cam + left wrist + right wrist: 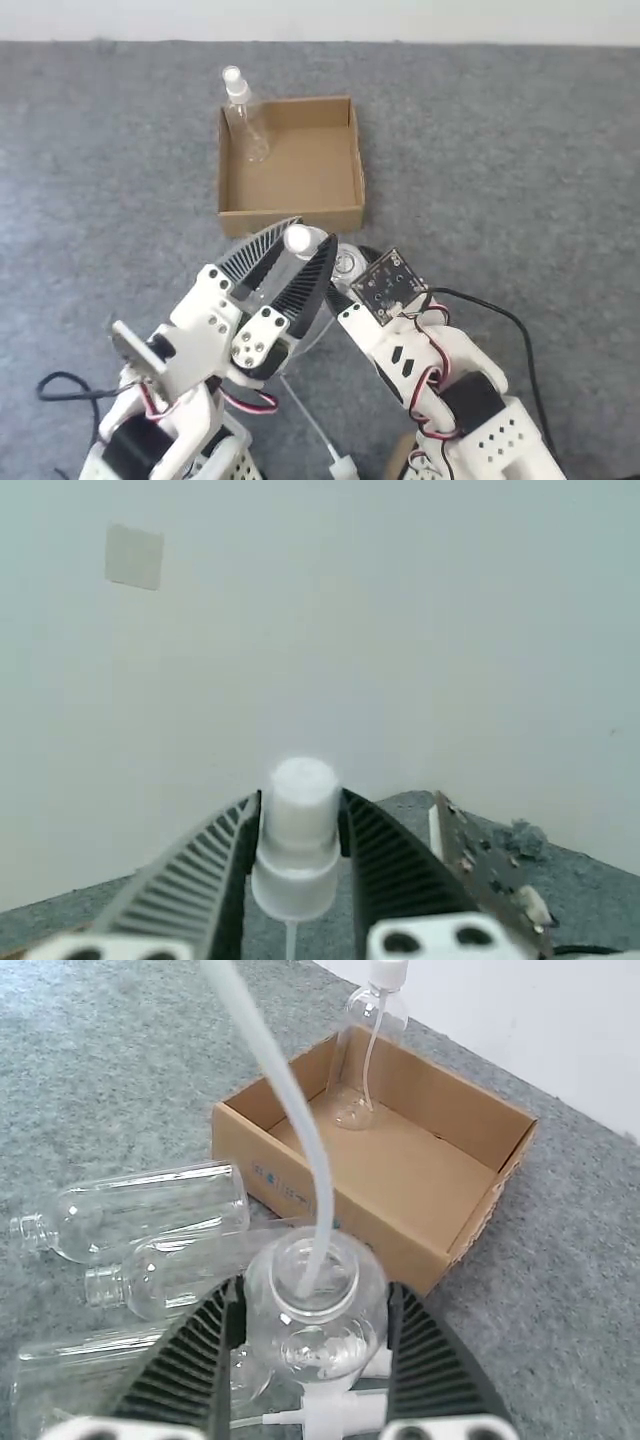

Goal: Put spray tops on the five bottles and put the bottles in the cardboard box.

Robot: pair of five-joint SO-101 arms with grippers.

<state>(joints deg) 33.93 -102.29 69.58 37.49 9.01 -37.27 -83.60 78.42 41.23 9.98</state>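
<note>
Centrally, toward the table's (pixel 520 150) near edge, the right gripper (pixel 312 1305) is clamped round an uncapped bottle (pixel 315 1338). It stands upright, neck up, just in front of the cardboard box (pixel 290 1185). Above it, the left gripper (pixel 300 815) pinches a spray top (pixel 300 780), head up, its tube (pixel 285 1100) running down into the bottle's neck. A capped bottle (pixel 365 1060) stands upright in a far corner of the box. Open bottles (pixel 150 1205) lie on their sides beside the box.

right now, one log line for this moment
left gripper shut on spray top | right gripper shut on bottle | tube in neck, top unseated | box: one capped bottle | bare bottles outside box
</note>
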